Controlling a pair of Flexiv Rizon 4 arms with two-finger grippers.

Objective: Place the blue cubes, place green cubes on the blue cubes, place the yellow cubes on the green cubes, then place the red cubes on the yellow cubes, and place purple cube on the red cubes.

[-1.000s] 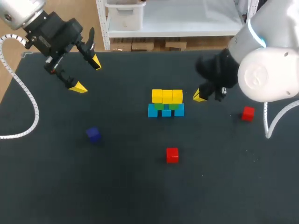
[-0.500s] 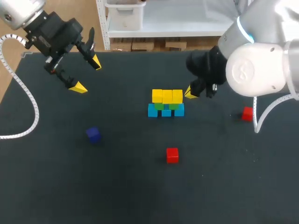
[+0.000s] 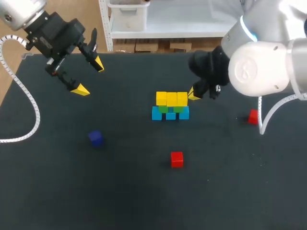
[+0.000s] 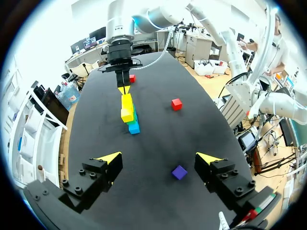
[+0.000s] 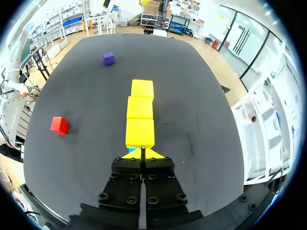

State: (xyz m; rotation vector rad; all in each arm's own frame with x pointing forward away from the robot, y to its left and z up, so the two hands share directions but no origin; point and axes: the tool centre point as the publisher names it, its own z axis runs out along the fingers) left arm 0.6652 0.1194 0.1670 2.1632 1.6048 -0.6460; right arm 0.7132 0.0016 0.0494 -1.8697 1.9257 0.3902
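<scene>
Three yellow cubes (image 3: 171,98): row atop green cubes (image 3: 163,109) and blue cubes (image 3: 157,114), just ahead of right jaws; likely being squared up.
Right jaws: pressed together, holding nothing.
Left jaws: wide apart, empty; purple cube (image 4: 179,172) lies ahead between them.
Red cubes (image 3: 177,159): loose on bench (image 3: 120,191).
Right wrist view: jaws meet the row's end, half hidden in head view.

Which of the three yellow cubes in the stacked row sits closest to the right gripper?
The end yellow cube on the right arm's side: the right gripper sits just beside it, the other two lie farther along the row.
</scene>
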